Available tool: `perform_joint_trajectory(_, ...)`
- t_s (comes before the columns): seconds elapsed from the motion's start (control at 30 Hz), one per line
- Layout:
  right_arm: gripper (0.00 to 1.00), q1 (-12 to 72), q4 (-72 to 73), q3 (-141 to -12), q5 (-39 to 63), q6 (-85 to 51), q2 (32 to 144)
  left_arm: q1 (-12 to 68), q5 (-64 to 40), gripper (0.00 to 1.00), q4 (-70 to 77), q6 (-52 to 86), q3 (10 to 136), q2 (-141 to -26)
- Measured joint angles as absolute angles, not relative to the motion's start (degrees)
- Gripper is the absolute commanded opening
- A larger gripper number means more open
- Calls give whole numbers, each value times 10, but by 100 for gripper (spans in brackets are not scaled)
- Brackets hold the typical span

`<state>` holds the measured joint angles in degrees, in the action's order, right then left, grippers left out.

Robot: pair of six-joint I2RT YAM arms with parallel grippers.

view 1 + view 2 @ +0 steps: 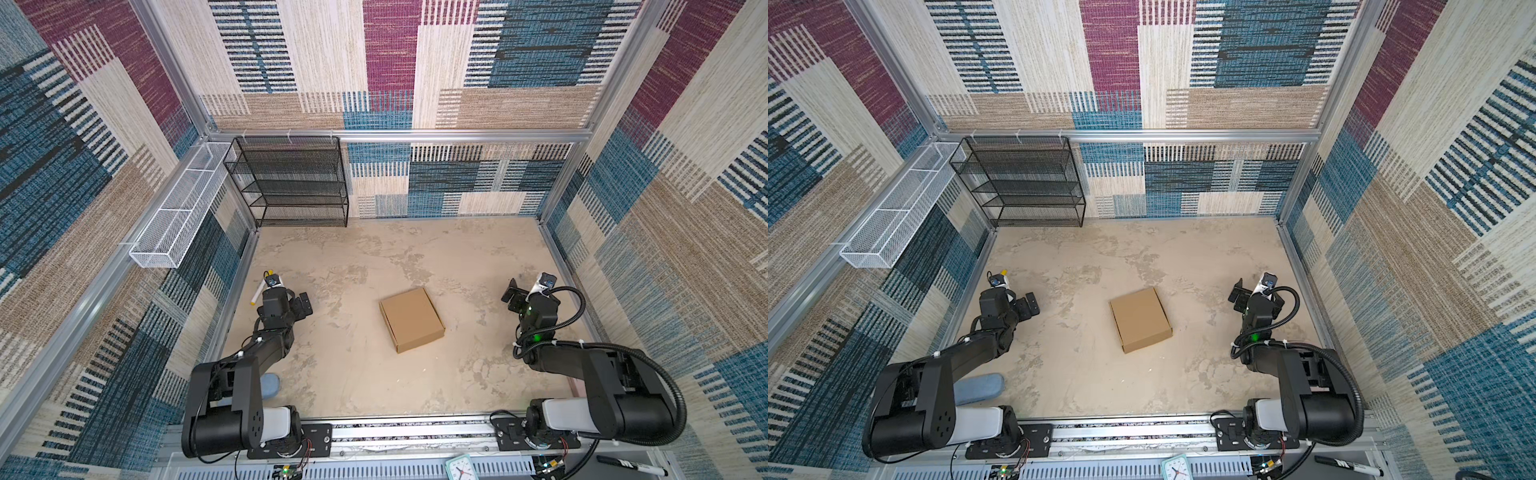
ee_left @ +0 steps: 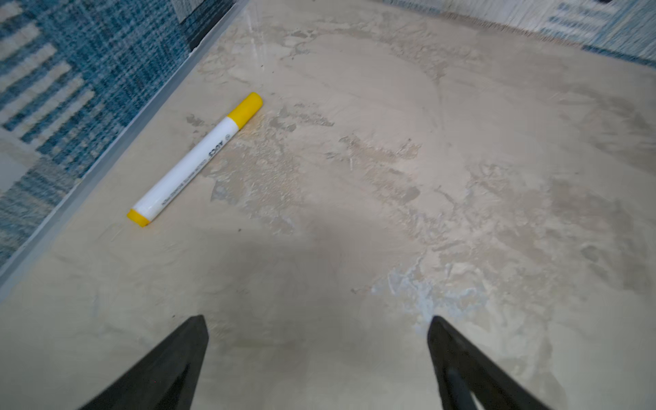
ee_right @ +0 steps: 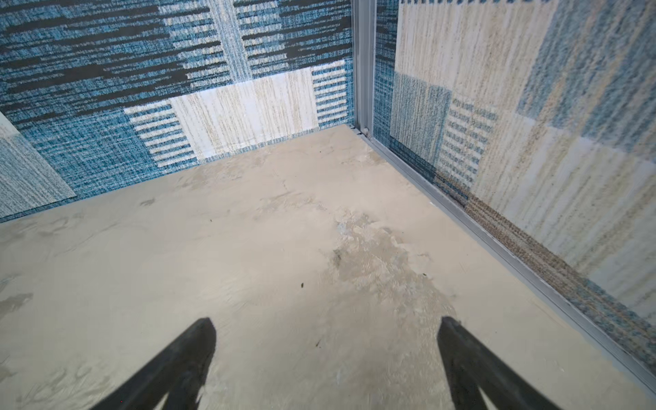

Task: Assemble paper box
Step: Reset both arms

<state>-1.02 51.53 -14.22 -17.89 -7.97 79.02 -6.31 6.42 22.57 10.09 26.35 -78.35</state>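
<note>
Slightly skewed paper box [image 1: 411, 319] (near-square)

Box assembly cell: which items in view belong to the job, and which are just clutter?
Job:
- cardboard box, untouched
- left gripper and right gripper, both open and empty

Lying about:
- yellow marker
- black wire shelf
- white wire basket
- blue pad
- clock
- black marker
</note>
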Motion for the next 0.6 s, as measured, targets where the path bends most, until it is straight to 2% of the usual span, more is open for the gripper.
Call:
perform_joint_trajectory(0.13,100,-13,590,-131,-149,-63,828,-75,40,99,326,91,239,-816)
perform_joint_trajectory(0.2,100,-11,611,-140,-122,-49,844,-74,19,99,327,84,249,-826)
perform_joint_trajectory(0.33,100,-6,690,-98,-77,-29,877,-41,-16,99,438,47,234,-869)
perform_joint_trajectory(0.4,100,-4,707,-102,-80,-27,882,-27,-14,99,406,42,227,-872)
perform_joint_trajectory(0.6,100,1,731,-105,-81,-18,878,-20,31,99,457,37,234,-878)
